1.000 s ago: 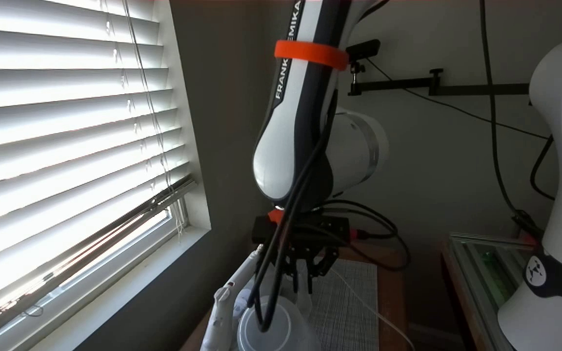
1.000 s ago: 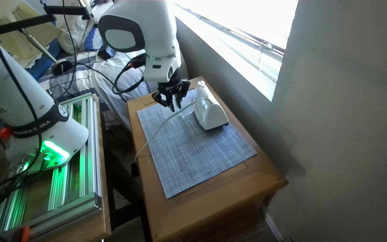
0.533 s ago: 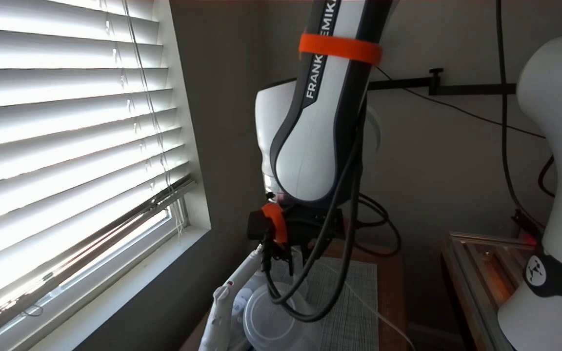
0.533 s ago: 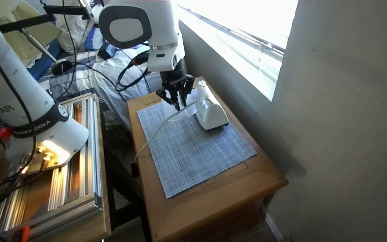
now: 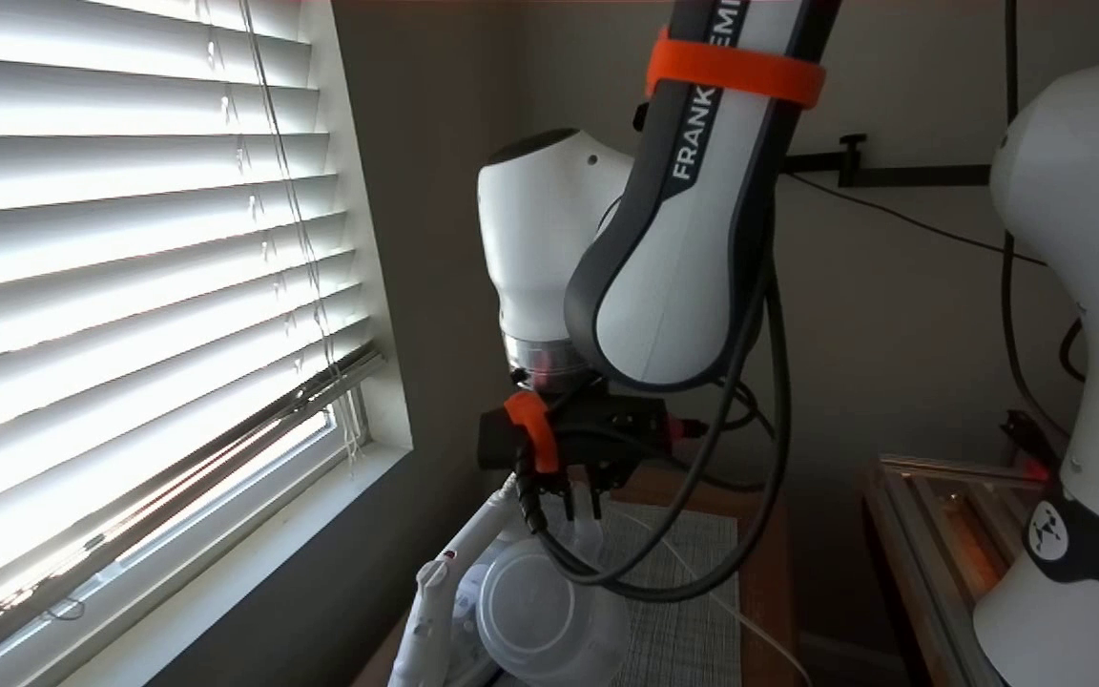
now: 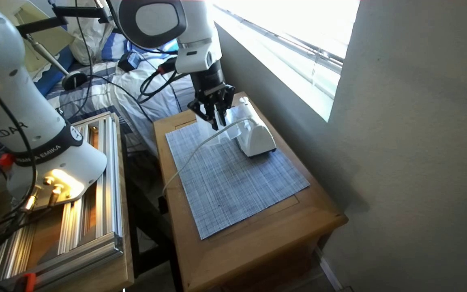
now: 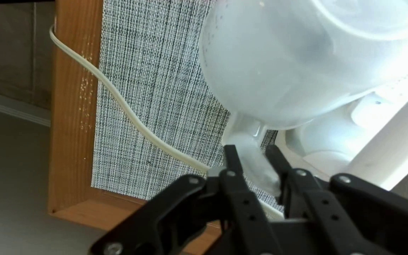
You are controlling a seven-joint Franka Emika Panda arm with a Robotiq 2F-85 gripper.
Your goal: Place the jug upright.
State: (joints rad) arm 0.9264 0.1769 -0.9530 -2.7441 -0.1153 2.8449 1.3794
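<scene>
The claw (image 7: 252, 150) is grasping the jug (image 7: 267, 67) by its handle (image 7: 259, 170), the fingers (image 7: 233, 157) closing in from either side, probably because the body is looking too broad for the jaws while the handle is offering a slim hold. The jug is hanging over or resting on the placemat (image 6: 245, 190) (contact is not showing clearly), near the end of the tabletop (image 6: 233, 259) facing the bed (image 6: 114, 101), just beside the white iron (image 6: 255, 140), whose cord (image 7: 147, 134) is passing behind the fingers in the wrist view. In an exterior view the jug's ringed end (image 5: 528, 611) is facing almost straight at the viewer; in the wrist view that end is pointing away from the claw, towards the top right corner. The long axis is therefore leaning well over, not standing vertical. The ringed end is looking more like base than mouth, though I am not telling them apart with certainty; if so, the jug is probably needing a large turn.
</scene>
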